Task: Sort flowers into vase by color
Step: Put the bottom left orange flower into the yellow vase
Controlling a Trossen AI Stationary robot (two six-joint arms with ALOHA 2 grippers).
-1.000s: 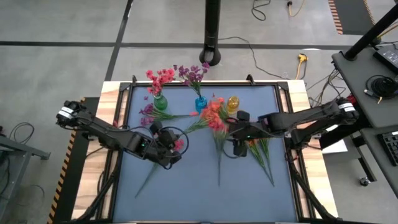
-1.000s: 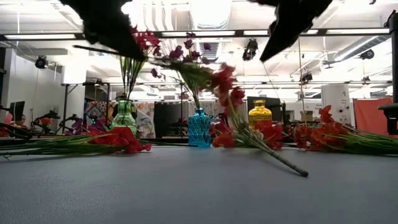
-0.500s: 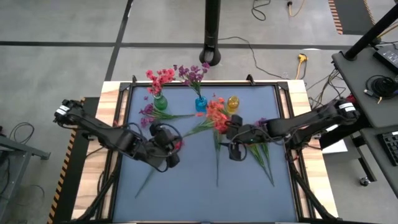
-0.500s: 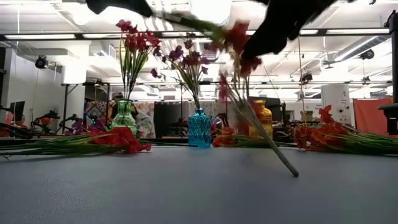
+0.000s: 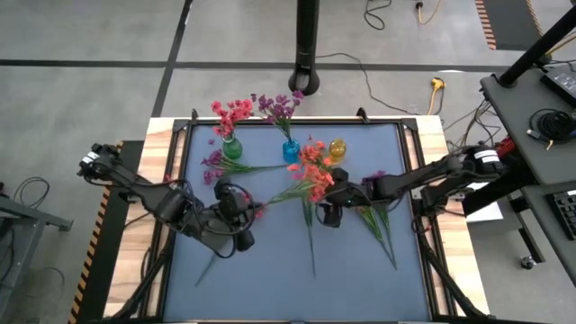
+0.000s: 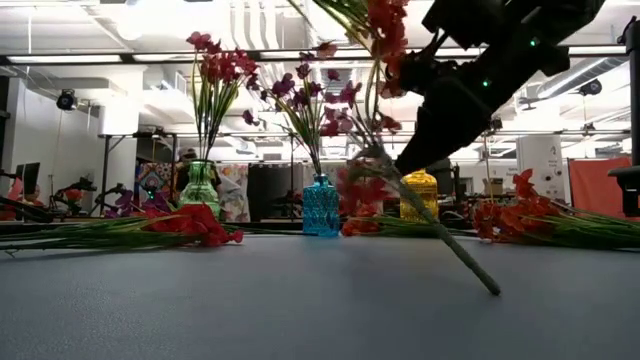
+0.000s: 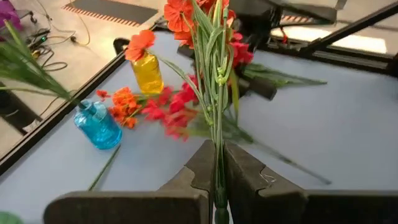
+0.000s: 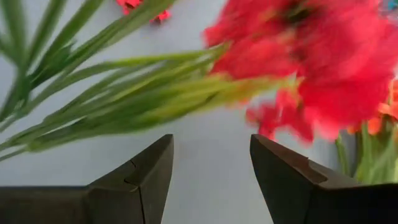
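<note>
My left gripper is shut on the green stem of an orange-red flower sprig, whose blossoms reach toward the right arm. My right gripper is open beside a second sprig. That sprig stands slanted with its cut end on the table. What carries its upper end is hidden among the blossoms. At the far edge stand a green vase with pink-red flowers, a blue vase with purple ones, and a yellow vase. My left gripper pinches the thin stem between its two fingers, near the sprig's lower end, with a short stub behind them. The sprig runs on along the fingers toward the table's right, lifted clear, blossoms at its far end. My right gripper has leaves crossing beyond its open fingertips; whether they touch, I cannot tell.
A purple sprig lies near the green vase and a pink-red one lies under the left arm. More sprigs lie under the right arm. The blue mat has free room toward the near edge.
The right gripper has moved toward the table's left and down, close to the slanted sprig. The left gripper has risen out of the low view's top, carrying its sprig up. The slanted sprig has tipped more upright while its cut end stayed on the table.
</note>
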